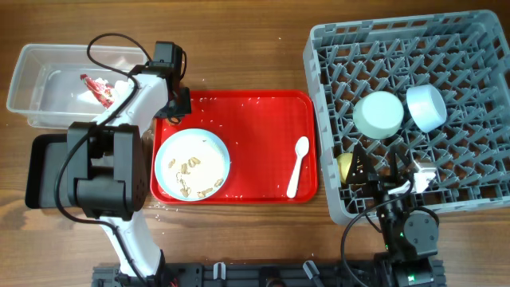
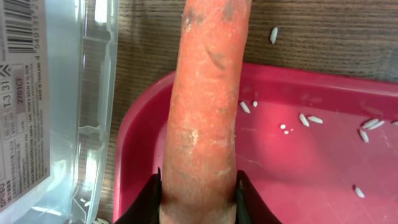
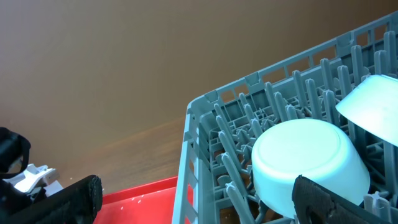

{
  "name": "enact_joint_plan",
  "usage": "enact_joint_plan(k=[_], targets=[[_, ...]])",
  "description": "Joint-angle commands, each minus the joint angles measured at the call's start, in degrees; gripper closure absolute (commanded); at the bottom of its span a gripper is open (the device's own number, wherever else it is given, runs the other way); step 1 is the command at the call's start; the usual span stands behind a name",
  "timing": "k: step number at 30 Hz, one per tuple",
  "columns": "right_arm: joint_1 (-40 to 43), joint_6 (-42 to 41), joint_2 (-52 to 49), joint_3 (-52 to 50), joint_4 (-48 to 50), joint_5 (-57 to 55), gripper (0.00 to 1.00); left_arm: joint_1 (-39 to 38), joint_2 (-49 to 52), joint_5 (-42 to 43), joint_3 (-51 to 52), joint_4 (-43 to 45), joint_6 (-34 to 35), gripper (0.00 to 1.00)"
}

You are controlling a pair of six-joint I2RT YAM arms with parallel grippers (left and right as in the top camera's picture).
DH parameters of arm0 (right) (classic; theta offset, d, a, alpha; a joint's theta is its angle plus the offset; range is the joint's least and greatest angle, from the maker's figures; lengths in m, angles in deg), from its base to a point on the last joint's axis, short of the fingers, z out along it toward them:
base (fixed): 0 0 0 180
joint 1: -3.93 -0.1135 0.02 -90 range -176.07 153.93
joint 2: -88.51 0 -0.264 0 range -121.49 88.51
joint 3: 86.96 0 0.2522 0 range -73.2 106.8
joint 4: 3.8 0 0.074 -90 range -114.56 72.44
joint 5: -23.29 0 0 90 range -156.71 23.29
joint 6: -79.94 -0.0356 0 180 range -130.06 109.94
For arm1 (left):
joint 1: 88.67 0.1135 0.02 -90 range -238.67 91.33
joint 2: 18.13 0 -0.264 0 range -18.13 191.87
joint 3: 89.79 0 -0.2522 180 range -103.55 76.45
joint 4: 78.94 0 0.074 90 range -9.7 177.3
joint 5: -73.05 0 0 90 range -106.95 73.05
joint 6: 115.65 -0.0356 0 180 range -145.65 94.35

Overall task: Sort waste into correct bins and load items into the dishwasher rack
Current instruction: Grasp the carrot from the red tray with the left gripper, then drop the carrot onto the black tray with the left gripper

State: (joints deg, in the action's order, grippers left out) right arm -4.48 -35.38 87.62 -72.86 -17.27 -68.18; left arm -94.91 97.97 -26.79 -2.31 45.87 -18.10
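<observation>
My left gripper point(image 1: 172, 110) is shut on the orange carrot piece point(image 2: 205, 106), above the far left corner of the red serving tray point(image 2: 298, 168), next to the clear tub point(image 1: 48, 108). The tub point(image 2: 56, 93) holds the red-and-white wrapper point(image 1: 97, 88). The black tray point(image 1: 44, 171) lies partly under my left arm. The light-blue plate point(image 1: 192, 165) with tan food scraps and the white spoon point(image 1: 297, 166) lie on the red tray. In the grey rack point(image 1: 478, 48) are the pale-green bowl point(image 1: 378, 113), the light-blue bowl point(image 1: 426, 108) and the yellow cup point(image 1: 347, 166). My right gripper point(image 1: 378, 169) is open and empty over the rack's near left part.
Loose rice grains point(image 2: 308, 118) lie scattered on the red tray point(image 1: 263, 108) and on the wood beside it. In the right wrist view my open fingers point(image 3: 199, 202) straddle the rack's edge point(image 3: 193, 155), with the upside-down pale-green bowl point(image 3: 305, 162) close by.
</observation>
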Motion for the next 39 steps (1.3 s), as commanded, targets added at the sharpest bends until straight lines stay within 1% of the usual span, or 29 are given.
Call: enact_joint_plan(k=[1, 3, 5, 7, 8, 9, 11, 12, 13, 14, 15, 17, 18, 20, 21, 22, 23, 24, 25, 26, 28, 30, 31, 32, 33, 34, 37, 38, 39], targets=[[0.24, -0.35, 0.61, -0.04, 0.28, 0.96, 0.00, 0.04, -2.71, 1.46, -2.40, -2.58, 1.95, 0.84], [0.24, -0.35, 0.61, -0.04, 0.28, 0.96, 0.00, 0.00, -7.58, 1.49, -7.30, -6.71, 3.13, 0.84], [0.24, -0.35, 0.61, -0.04, 0.26, 0.96, 0.00, 0.00, -12.59, 1.77, -9.88, -10.88, 5.14, 0.84], [0.24, -0.35, 0.61, -0.04, 0.26, 0.96, 0.00, 0.35, -18.99, 1.90, -10.14, -16.46, 9.94, 0.85], [0.24, -0.35, 0.61, -0.04, 0.28, 0.96, 0.01, 0.85, -22.47, 1.90, -10.14, -21.03, 14.51, 0.90], [0.24, -0.35, 0.61, -0.04, 0.26, 0.96, 0.00, 1.36, -24.50, 1.88, -10.14, -24.15, 17.64, 0.96], [0.24, -0.35, 0.61, -0.04, 0.28, 0.96, 0.00, 4.11, -28.09, 0.55, -10.05, -30.95, 24.48, 0.96], [0.24, -0.35, 0.61, -0.04, 0.28, 0.96, 0.00, 7.23, -29.20, -2.49, -9.46, -34.36, 29.16, 0.96], [0.24, -0.35, 0.61, -0.04, 0.28, 0.96, 0.00, 9.46, -29.59, -4.44, -7.93, -35.65, 32.74, 0.96], [0.24, -0.35, 0.61, -0.04, 0.28, 0.96, 0.00, 12.96, -29.79, -6.64, -4.13, -36.22, 38.66, 0.96], [0.24, -0.37, 0.61, -0.04, 0.26, 0.96, 0.00, 14.93, -29.77, -6.78, -1.01, -35.71, 41.42, 0.96], [0.24, -0.35, 0.61, -0.04, 0.26, 0.96, 0.00, 20.59, -29.75, -5.99, 9.86, -29.86, 47.50, 0.96], [0.24, -0.35, 0.61, -0.04, 0.26, 0.96, 0.00, 22.32, -29.75, -5.16, 13.00, -27.15, 48.61, 0.96], [0.24, -0.35, 0.61, -0.04, 0.28, 0.96, 0.00, 25.81, -29.73, -2.27, 19.56, -18.80, 48.61, 0.96], [0.24, -0.35, 0.61, -0.04, 0.26, 0.96, 0.00, 27.67, -29.62, 0.31, 22.47, -14.56, 48.59, 0.66], [0.24, -0.37, 0.61, -0.04, 0.26, 0.96, 0.00, 28.50, -29.55, 3.17, 23.21, -13.14, 48.19, 0.02], [0.24, -0.35, 0.61, -0.04, 0.26, 0.96, 0.00, 28.59, -29.62, 4.94, 22.93, -13.25, 47.84, 0.00], [0.24, -0.35, 0.61, -0.04, 0.26, 0.96, 0.00, 28.55, -30.01, 8.50, 21.90, -13.55, 44.54, 0.08], [0.24, -0.35, 0.61, -0.04, 0.26, 0.96, 0.00, 28.00, -30.58, 13.16, 20.06, -15.10, 42.07, 0.12], [0.24, -0.35, 0.61, -0.04, 0.28, 0.96, 0.00, 26.27, -31.71, 17.46, 17.38, -17.16, 39.21, 0.19], [0.24, -0.35, 0.61, -0.04, 0.26, 0.96, 0.00, 21.94, -33.64, 17.33, 14.47, -20.09, 39.04, 0.20], [0.24, -0.37, 0.61, -0.04, 0.28, 0.96, 0.00, 10.49, -36.06, 16.70, 13.84, -19.02, 34.34, 0.21], [0.24, -0.35, 0.61, -0.04, 0.26, 0.96, 0.00, 5.22, -36.04, 15.32, 13.84, -18.45, 32.15, 0.22], [0.24, -0.37, 0.61, -0.04, 0.26, 0.96, 0.00, -1.77, -35.30, 12.09, 13.88, -17.86, 29.07, 0.28], [0.24, -0.35, 0.61, -0.04, 0.26, 0.96, 0.00, -11.74, -33.09, 6.27, 13.88, -17.46, 26.62, 0.42], [0.24, -0.35, 0.61, -0.04, 0.26, 0.96, 0.00, -18.34, -30.67, 2.05, 13.88, -17.00, 25.94, 0.48], [0.24, -0.35, 0.61, -0.04, 0.26, 0.96, 0.00, -30.62, -22.36, -4.09, 13.88, -14.14, 25.88, 0.56], [0.24, -0.35, 0.61, -0.04, 0.26, 0.96, 0.00, -32.94, -18.86, -4.17, 13.88, -12.02, 25.88, 0.56], [0.24, -0.35, 0.61, -0.04, 0.26, 0.96, 0.00, -33.79, -16.41, -4.24, 13.88, -10.75, 25.88, 0.62]])
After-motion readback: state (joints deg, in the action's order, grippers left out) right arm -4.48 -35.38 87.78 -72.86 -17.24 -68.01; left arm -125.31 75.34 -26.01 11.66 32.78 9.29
